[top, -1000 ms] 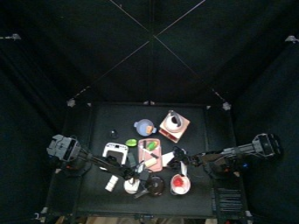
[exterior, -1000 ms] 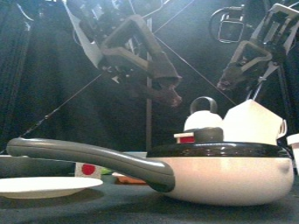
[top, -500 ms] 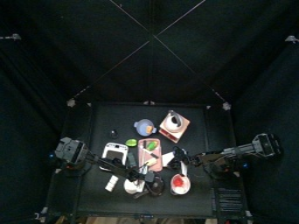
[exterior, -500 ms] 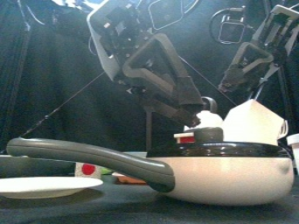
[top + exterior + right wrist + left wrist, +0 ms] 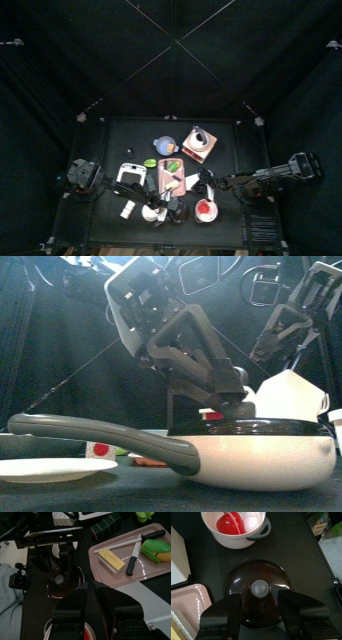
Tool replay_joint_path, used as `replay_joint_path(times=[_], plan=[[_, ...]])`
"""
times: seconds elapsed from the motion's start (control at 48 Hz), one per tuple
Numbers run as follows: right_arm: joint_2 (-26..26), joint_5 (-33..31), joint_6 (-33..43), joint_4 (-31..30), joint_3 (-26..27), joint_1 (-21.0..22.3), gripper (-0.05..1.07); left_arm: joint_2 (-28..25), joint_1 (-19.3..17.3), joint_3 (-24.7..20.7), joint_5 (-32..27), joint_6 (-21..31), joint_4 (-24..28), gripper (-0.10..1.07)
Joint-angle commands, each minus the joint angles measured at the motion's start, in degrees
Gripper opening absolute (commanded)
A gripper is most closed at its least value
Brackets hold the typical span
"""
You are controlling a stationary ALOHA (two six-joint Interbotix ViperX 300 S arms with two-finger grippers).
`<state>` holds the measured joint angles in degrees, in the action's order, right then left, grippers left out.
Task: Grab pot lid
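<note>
Over the dark pot lid (image 5: pixel 258 588) hangs the left gripper (image 5: pixel 260 609) — jaws spread wide, gripping nothing.

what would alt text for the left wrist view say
The left gripper, jaws wide open, hangs over a dark glass pot lid with a grey knob, one jaw on each side of it. Beyond the lid stands a white pot holding something red, and a pink tray edges in at the side.
</note>
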<state>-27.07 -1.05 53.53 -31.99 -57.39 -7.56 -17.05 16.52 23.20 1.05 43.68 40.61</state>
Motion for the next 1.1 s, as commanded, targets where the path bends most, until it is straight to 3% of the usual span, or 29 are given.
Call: replay_joint_path(times=[0.0,0.438,0.792,1.083], plan=[[-0.88,0.26,0.00,0.09,0.79,-0.09,0.61,0.62,0.09,-1.49,0.26,0.26,0.00,0.83],[-0.88,0.26,0.00,0.09,0.70,-0.09,0.61,-0.26,0.09,-2.55,-2.20,0.35,0.00,0.81],[-0.88,0.18,0.00,0.09,0.70,-0.09,0.61,-0.26,0.09,-2.81,-4.13,0.35,0.00,0.70],[-0.88,0.26,0.00,0.09,0.62,-0.09,0.61,0.79,0.79,-3.52,-4.22,0.09,0.09,0.69]])
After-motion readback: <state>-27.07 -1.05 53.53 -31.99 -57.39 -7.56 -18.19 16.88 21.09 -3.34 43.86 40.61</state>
